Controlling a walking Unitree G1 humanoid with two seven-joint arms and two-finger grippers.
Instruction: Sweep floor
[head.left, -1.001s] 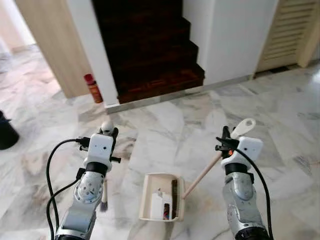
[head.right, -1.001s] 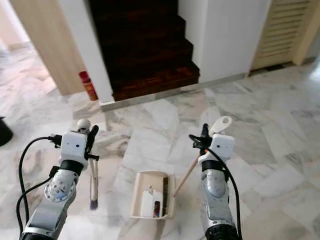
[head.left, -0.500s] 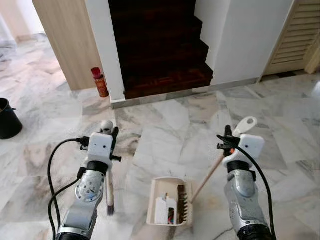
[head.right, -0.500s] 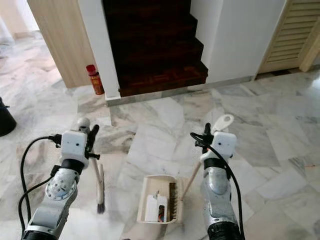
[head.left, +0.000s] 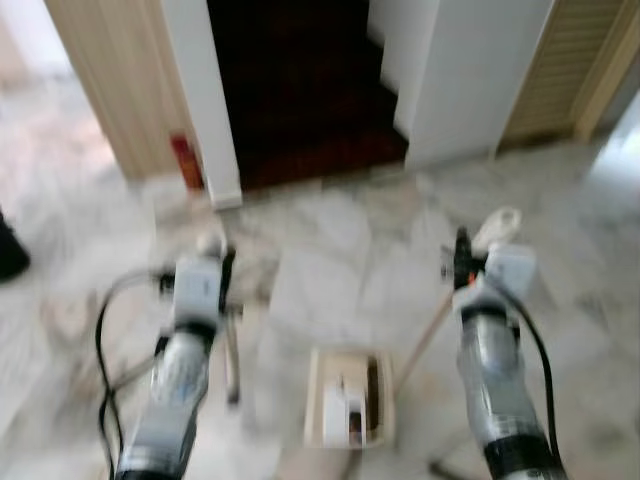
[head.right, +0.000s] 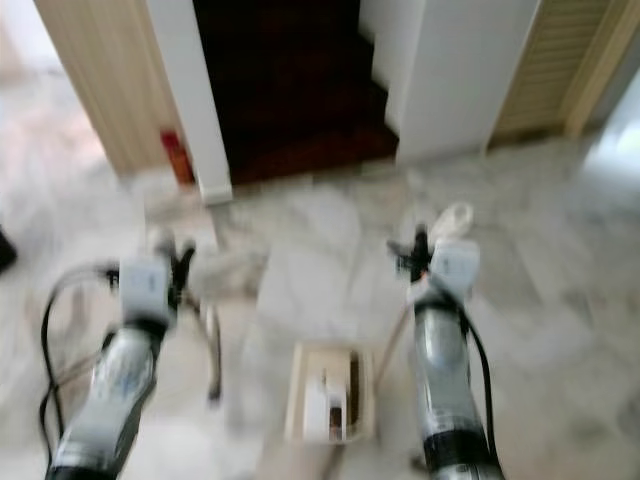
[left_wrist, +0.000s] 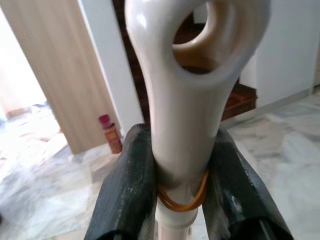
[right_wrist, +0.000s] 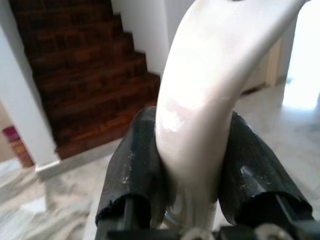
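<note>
The eye views are blurred. My left gripper (head.left: 213, 262) is shut on the cream brush handle (left_wrist: 186, 100), which has a hole at its end and an orange rubber band below the fingers (left_wrist: 127, 185). The brush (head.left: 232, 365) hangs down toward the marble floor. My right gripper (head.left: 468, 262) is shut on the cream top of the dustpan handle (right_wrist: 200, 95). Its wooden stick (head.left: 425, 340) slants down to the cream dustpan (head.left: 320, 420), which sits on the floor between my arms. Some small litter lies in the pan.
A dark wooden staircase (head.left: 310, 110) rises straight ahead between white walls. A red can (head.left: 185, 160) stands by the white pillar (head.left: 205, 100). A louvred door (head.left: 560, 70) is at the right, a wooden panel (head.left: 100, 80) at the left. Marble floor (head.left: 330, 250) lies ahead.
The whole picture has shifted and gone blurred, so the camera has moved. Both grippers hold their handles as before, with the dustpan still between the arms.
</note>
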